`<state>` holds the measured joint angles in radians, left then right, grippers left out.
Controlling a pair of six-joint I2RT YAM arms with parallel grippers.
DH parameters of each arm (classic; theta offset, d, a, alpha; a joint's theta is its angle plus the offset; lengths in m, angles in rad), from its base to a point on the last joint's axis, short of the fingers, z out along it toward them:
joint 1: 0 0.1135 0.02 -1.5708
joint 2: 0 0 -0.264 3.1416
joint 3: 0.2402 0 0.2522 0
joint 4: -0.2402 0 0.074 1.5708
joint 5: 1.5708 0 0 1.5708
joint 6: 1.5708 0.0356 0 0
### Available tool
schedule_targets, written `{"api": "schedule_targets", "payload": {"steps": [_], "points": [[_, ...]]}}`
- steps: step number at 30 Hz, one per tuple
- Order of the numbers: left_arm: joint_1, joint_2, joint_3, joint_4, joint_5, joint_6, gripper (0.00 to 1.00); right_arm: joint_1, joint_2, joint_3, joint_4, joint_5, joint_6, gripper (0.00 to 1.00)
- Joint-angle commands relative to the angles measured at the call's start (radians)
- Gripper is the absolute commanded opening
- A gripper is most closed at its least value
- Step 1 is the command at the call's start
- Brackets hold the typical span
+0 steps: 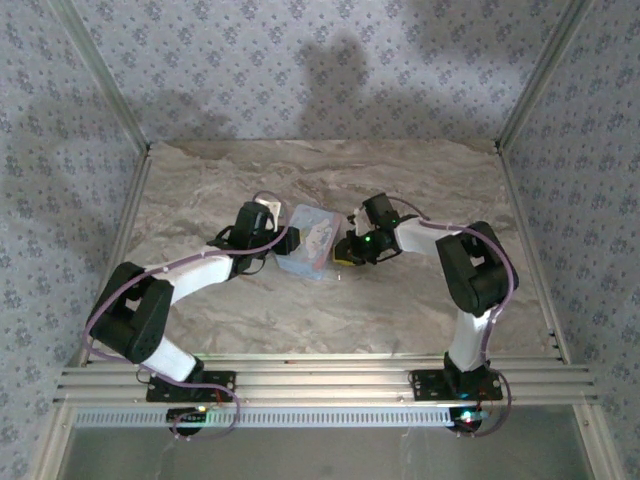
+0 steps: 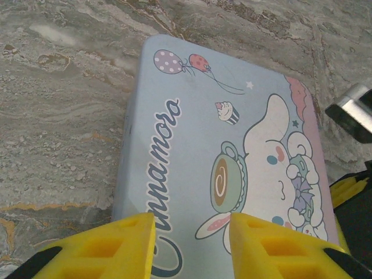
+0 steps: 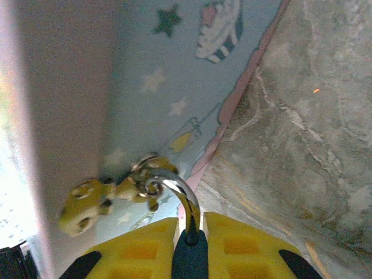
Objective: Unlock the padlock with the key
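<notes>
Small dark blue padlock [image 3: 189, 256] gripped upright in right gripper [image 3: 190, 228], at right side of pale blue box [image 3: 157, 70]. Silver shackle [image 3: 177, 189] hooked through box's brass fitting [image 3: 138, 185].

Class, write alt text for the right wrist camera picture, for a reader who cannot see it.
The right gripper clamps a small dark blue padlock between yellow fingers. The padlock's silver shackle is hooked through a clasp on a pale blue box printed with stars. A marbled table lies to the right.
</notes>
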<state>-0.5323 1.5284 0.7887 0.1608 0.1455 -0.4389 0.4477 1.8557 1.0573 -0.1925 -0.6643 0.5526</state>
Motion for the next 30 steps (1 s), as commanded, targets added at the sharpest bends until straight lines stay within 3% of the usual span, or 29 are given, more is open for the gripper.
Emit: {"api": "schedule_targets", "payload": {"steps": [1, 21, 30], "points": [[-0.012, 0.020, -0.024, -0.038, 0.014, -0.004, 0.38, 0.003, -0.042, -0.002, -0.019, 0.014, 0.009, 0.14], [-0.013, -0.027, -0.045, -0.046, -0.001, 0.002, 0.37, -0.003, -0.015, -0.003, 0.089, 0.019, 0.124, 0.10], [-0.012, -0.083, -0.058, -0.060, -0.024, 0.006, 0.39, -0.020, -0.013, 0.011, 0.050, 0.101, 0.166, 0.09]]}}
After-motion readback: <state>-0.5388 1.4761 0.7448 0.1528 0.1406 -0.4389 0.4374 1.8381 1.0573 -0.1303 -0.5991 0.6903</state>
